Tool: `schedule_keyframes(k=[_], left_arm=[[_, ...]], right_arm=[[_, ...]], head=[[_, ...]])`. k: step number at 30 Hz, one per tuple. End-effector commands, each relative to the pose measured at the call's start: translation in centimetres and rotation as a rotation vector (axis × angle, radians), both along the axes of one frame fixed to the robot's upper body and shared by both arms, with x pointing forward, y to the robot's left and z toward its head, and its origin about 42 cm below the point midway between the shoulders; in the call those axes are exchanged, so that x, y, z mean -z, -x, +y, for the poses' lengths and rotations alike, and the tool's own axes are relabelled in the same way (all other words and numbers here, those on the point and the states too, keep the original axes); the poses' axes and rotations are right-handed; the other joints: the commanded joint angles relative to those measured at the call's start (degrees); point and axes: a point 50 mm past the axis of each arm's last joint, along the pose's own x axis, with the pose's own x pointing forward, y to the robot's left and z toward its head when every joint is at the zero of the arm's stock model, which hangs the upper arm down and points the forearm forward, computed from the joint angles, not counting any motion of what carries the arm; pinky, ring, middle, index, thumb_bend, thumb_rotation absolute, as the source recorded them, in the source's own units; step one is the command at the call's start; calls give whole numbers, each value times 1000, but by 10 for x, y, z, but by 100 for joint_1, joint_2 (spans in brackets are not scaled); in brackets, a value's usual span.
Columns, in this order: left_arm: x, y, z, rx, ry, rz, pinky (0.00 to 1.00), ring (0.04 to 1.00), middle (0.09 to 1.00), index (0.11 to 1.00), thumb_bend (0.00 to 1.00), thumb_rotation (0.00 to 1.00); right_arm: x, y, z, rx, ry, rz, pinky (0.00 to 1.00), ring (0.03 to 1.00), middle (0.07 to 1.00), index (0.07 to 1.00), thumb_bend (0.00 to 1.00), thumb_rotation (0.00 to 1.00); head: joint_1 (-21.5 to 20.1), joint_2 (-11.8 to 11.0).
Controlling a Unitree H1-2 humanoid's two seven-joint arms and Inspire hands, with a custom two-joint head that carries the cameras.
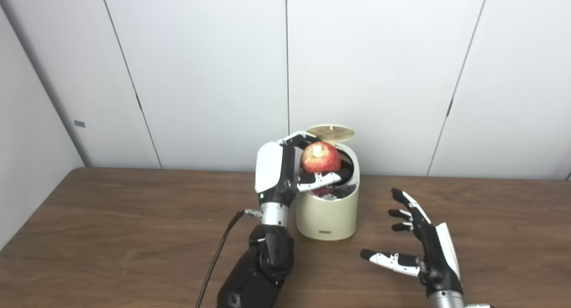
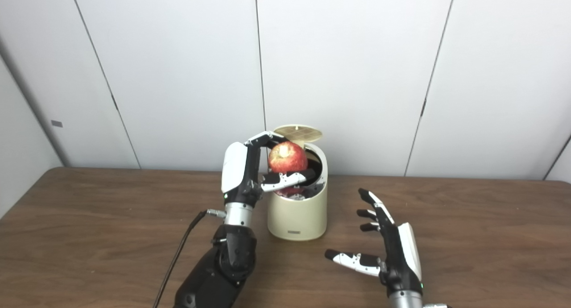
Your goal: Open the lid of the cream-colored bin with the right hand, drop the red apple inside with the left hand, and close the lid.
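Now left robot hand (image 1: 285, 167) gripping apple (image 1: 320, 157) over bin (image 1: 328, 210) rim, right robot hand (image 1: 419, 243) open.

1. A bare test room, most likely a robotics lab, is showing itself here: plain white wall panels (image 1: 366, 67) with dark seams are closing off the whole background.
2. A brown wood-grain table (image 1: 111, 236) is standing against those panels, serving as the workbench.
3. A black cable (image 1: 218, 254) is trailing along a robot arm (image 1: 263, 263) rising from the near edge.
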Motion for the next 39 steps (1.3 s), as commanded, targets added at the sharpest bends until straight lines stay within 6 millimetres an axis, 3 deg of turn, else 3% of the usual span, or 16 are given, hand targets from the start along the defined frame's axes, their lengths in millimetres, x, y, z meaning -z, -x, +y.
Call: schedule_keyframes(k=[1, 3, 6, 9, 26, 39], left_arm=[[-12, -6, -9, 42, -36, -10, 728, 658, 499, 487, 523, 0], [-10, -6, -8, 56, -63, -2, 779, 691, 554, 496, 522, 24], [-8, -6, -7, 72, -81, 10, 810, 730, 652, 654, 761, 101], [-7, -5, -5, 79, -92, 14, 812, 762, 691, 713, 824, 135], [-8, -3, 0, 76, -108, 1, 758, 783, 789, 762, 839, 152], [-8, 2, 5, 61, -102, -5, 687, 762, 765, 743, 819, 137]], right_arm=[[-20, -5, 6, -17, -10, -73, 616, 751, 867, 850, 745, 75], [-20, -4, 6, -22, -8, -70, 617, 751, 869, 853, 739, 83], [-21, -4, 7, -26, -6, -69, 611, 746, 867, 849, 741, 91], [-22, -4, 7, -31, -8, -72, 602, 742, 867, 847, 744, 92], [-24, -2, 7, -42, -14, -67, 582, 727, 872, 847, 744, 39], [-23, -4, 5, -39, -6, -67, 580, 731, 873, 847, 743, 44]], head=[[6, -1], [2, 2], [0, 3], [6, 0], [49, 40], [85, 69]])
